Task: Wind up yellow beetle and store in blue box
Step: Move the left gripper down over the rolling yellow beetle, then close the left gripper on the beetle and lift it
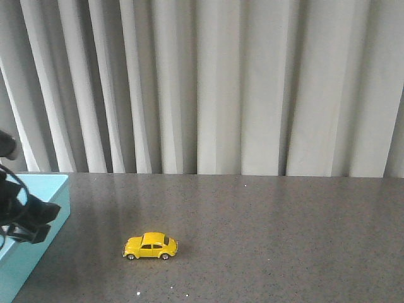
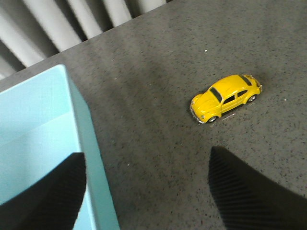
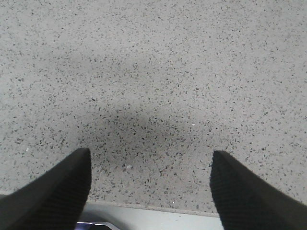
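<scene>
The yellow beetle [image 1: 150, 246] stands on its wheels on the dark speckled table, left of centre near the front. It also shows in the left wrist view [image 2: 225, 97]. The blue box [image 1: 31, 246] sits at the table's left edge; its wall and inside show in the left wrist view [image 2: 86, 143]. My left gripper [image 1: 35, 221] hangs over the box's right wall, open and empty [image 2: 146, 163], well left of the car. My right gripper [image 3: 149, 165] is open and empty over bare table near the front edge; it is out of the front view.
A grey pleated curtain [image 1: 208, 82] closes off the back of the table. The table's front edge [image 3: 158, 213] runs just under my right gripper's fingers.
</scene>
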